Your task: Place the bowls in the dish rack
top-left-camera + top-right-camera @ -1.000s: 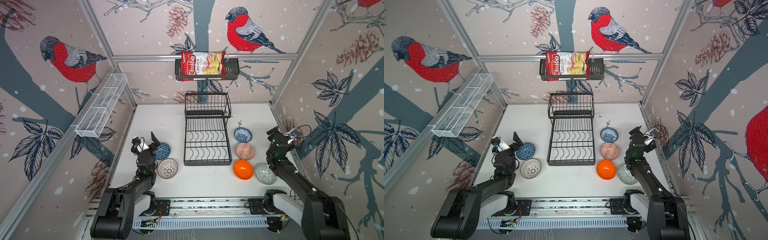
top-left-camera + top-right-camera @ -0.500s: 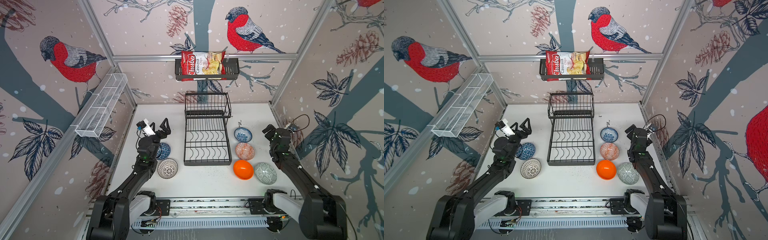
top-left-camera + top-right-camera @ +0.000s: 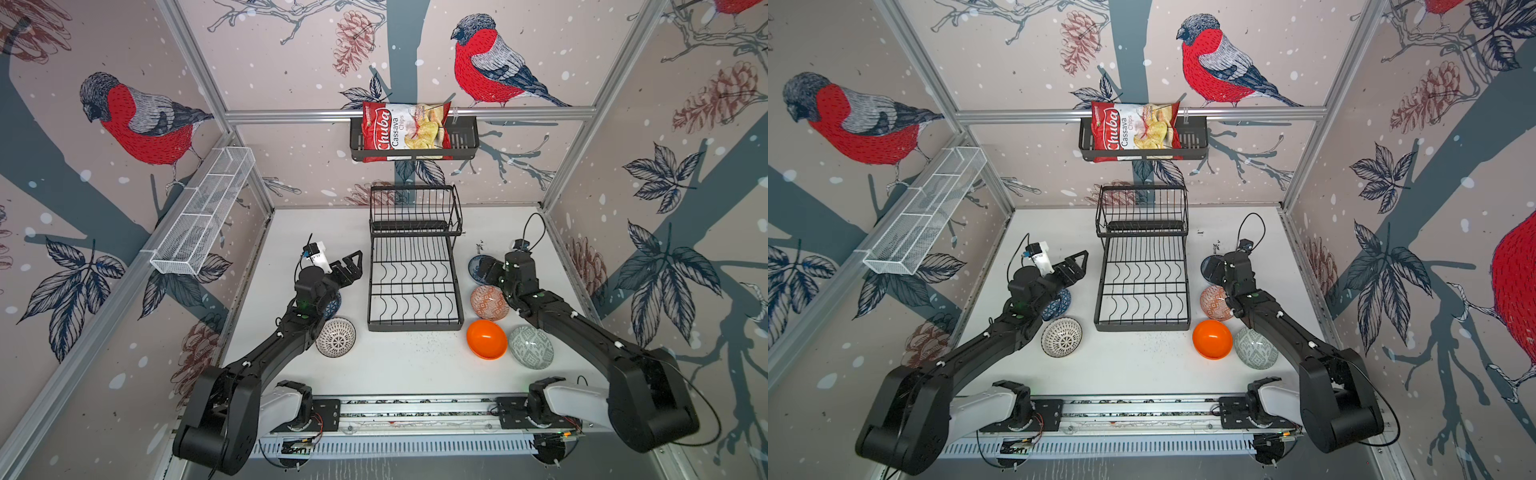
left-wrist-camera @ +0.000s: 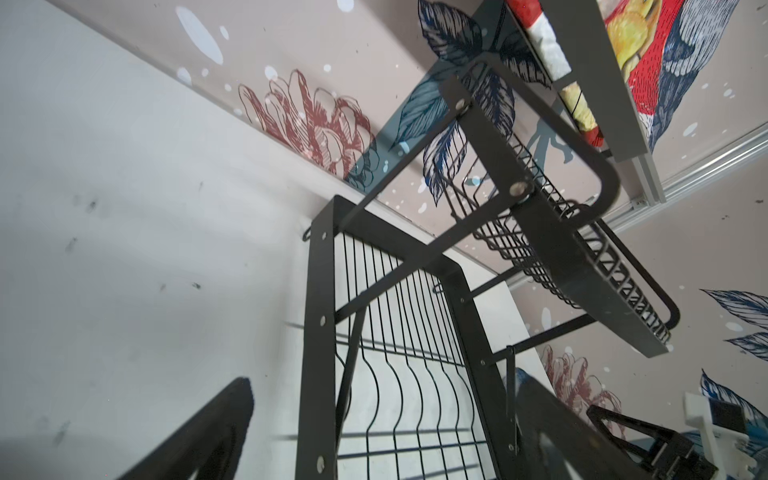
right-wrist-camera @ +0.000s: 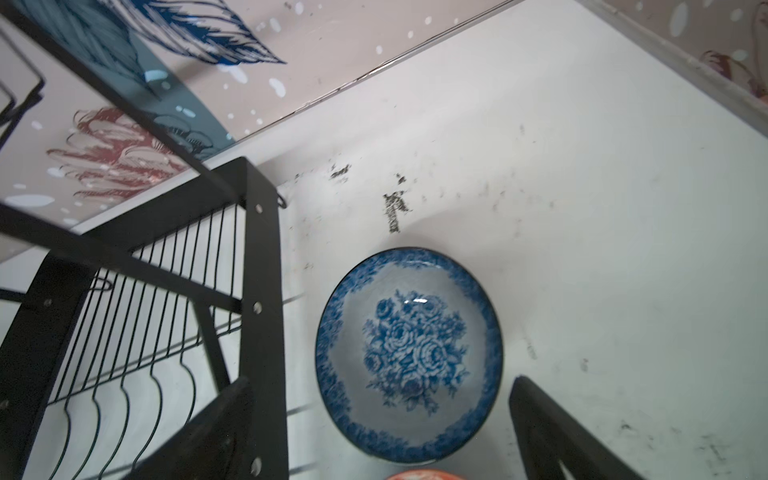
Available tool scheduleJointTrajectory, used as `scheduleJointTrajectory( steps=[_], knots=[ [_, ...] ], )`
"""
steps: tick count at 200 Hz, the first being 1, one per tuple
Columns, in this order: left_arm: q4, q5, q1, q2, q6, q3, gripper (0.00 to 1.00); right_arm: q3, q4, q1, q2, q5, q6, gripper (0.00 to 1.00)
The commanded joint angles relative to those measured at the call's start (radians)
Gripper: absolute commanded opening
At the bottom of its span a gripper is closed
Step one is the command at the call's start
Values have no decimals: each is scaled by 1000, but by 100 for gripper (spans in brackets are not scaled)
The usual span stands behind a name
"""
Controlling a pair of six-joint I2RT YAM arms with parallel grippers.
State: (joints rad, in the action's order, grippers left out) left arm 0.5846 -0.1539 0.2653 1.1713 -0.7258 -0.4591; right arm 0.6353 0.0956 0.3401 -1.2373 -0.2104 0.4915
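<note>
A: Where is the rack (image 3: 415, 326) standing?
B: It is standing in the middle of the bench (image 3: 415, 370), near the back wall.
A: And the bowls (image 3: 1212, 338)?
B: All six are lying on the bench, outside the rack. Right of it, the floral bowl (image 5: 409, 353) is sitting farthest back, then the orange-white bowl (image 3: 488, 302), then the orange bowl (image 3: 486, 338) with the grey-green bowl (image 3: 531, 347) just beside it. Left of it, the dark blue bowl (image 3: 1064, 304) is peeking out from under the left arm (image 3: 282, 345), and the black-white bowl (image 3: 336, 337) is lying nearer the front.
A: What is the right hand (image 5: 380, 380) doing?
B: It is hovering over the floral bowl, fingers (image 5: 544, 424) standing wide apart, one showing on each side of the bowl in the wrist view. They are not touching it.
A: And the left hand (image 3: 354, 268)?
B: It is hanging above the bench just left of the rack, near the dark blue bowl, fingers spread wide and gripping nothing.
A: Anything farther out?
B: A chips bag (image 3: 405, 126) is sitting in a black basket (image 3: 463, 137) on the back wall, and a white mesh basket (image 3: 203, 216) is hanging on the left wall.
</note>
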Motion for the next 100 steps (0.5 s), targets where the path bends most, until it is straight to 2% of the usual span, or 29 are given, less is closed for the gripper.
scheduleJointTrajectory(
  steps=[1, 44, 66, 100],
  knots=[
    [-49, -16, 14, 8, 0, -12, 99, -2, 7, 24, -8, -29, -21, 96],
    [-87, -38, 28, -2, 1, 14, 98, 61, -90, -5, -89, -113, -6, 92],
    [-102, -37, 32, -22, 2, 27, 98, 89, -120, -81, -141, -70, 3, 83],
    [-106, -26, 42, -38, 6, 31, 98, 126, -134, -177, -218, -8, 10, 75]
  ],
)
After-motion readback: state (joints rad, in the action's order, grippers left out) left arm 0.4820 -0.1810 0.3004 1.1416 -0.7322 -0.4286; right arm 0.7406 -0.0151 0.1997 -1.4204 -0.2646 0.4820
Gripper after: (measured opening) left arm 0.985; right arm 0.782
